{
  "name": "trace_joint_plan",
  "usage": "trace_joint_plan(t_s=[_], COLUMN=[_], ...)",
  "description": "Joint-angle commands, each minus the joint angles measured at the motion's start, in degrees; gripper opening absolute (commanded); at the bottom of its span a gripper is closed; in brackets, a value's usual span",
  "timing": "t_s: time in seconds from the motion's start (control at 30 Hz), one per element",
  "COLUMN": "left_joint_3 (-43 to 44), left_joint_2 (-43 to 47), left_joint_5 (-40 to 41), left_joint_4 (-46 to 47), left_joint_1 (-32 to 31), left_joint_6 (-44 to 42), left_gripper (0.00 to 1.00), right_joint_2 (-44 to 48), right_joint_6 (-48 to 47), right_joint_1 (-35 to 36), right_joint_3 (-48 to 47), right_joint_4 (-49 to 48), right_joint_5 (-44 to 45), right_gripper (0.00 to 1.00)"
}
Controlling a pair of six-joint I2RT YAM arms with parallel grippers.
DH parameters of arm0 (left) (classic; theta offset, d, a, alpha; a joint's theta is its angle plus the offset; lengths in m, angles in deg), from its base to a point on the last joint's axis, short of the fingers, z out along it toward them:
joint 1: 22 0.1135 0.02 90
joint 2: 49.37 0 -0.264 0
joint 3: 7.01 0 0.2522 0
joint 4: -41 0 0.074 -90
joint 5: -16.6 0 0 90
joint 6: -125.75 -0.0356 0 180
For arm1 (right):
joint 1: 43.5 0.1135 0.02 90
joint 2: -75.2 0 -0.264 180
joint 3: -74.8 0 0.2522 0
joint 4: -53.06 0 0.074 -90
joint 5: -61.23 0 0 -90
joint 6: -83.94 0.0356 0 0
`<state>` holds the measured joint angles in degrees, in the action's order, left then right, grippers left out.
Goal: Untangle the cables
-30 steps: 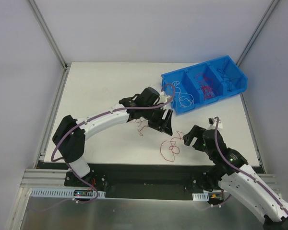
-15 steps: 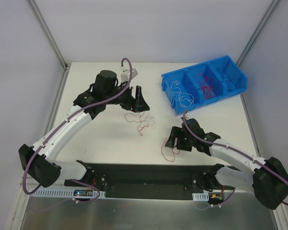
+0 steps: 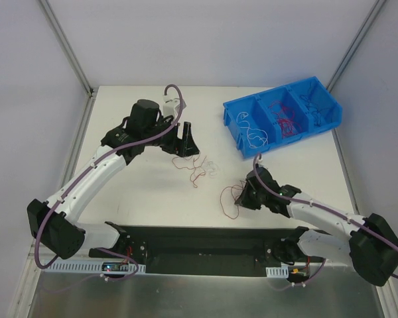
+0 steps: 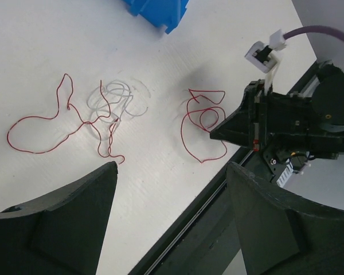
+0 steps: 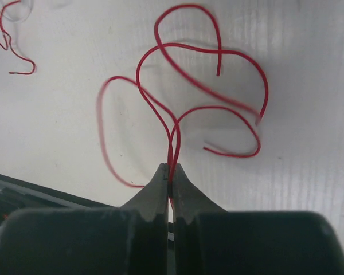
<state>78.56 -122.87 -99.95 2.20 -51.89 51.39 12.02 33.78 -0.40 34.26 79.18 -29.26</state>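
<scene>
Progress partial: blue bin (image 3: 282,119), upper right of frame, already holds white, red and dark strands, one colour per compartment. Your right jaws pinched shut on looped red cable (image 5: 178,114), lower centre of tabletop (image 3: 139,192). Your left jaws wide apart, holding nothing, above red-and-white tangle (image 4: 106,112) mid-frame. That tangle is still yours to separate; both lots likely go to bin.

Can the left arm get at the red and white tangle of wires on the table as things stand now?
Probably yes. The left claw is open, facing the tangle, with nothing between; the right claw is shut on a separate red cable.
</scene>
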Motion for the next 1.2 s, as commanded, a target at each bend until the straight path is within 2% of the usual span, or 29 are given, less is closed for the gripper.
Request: trace_joint_plan(t_s=[0.0,0.17,0.3,0.4,0.47,0.67,0.8,0.93,1.07,1.17], left_joint_3=[-0.5,-0.5,-1.1,-1.2,-1.3,-2.0,-2.6,-3.0,-3.3,-3.3], left_joint_2=[2.5,2.6,2.9,2.9,3.1,4.0,4.0,2.6,1.0,0.5], left_joint_5=[-0.1,-2.0,-2.1,-1.9,-2.2,-2.9,-2.7,-4.0,-5.4,-6.5], left_joint_4=[0.0,0.0,0.0,0.3,0.3,1.0,1.3,2.1,2.8,3.1], left_joint_1=[0.4,0.4,0.4,0.4,0.4,0.3,0.3,0.4,0.4,0.8], left_joint_6=[-1.7,-1.1,-1.0,-0.8,-0.8,-0.7,-0.3,0.6,1.4,1.7], left_gripper=[0.75,0.75,0.75,0.75,0.74,0.75,0.75,0.77,0.79,0.87], right_joint_2=[9.9,19.0,19.8,17.7,15.5,5.5,-2.5,-11.0,-20.6,-29.2], right_joint_6=[-4.1,-12.7,-21.8,-27.0,-29.2,-32.3,-30.0,-20.1,-7.5,-2.8], right_joint_1=[0.0,-5.2,-11.2,-17.1,-21.4,-37.8,-45.4,-53.7,-58.1,-58.8], right_joint_3=[-1.2,-9.3,-20.8,-29.7,-34.3,-46.2,-50.5,-51.4,-50.6,-53.5], right_joint_4=[6.6,16.1,23.8,25.6,24.8,19.6,14.2,5.0,-6.4,-12.1], right_joint_5=[8.6,11.7,18.9,18.9,17.0,2.2,-5.3,-14.8,-24.4,-31.8], right_gripper=[0.00,0.00,0.00,0.00,0.00,0.00,0.00,0.00,0.00,0.00])
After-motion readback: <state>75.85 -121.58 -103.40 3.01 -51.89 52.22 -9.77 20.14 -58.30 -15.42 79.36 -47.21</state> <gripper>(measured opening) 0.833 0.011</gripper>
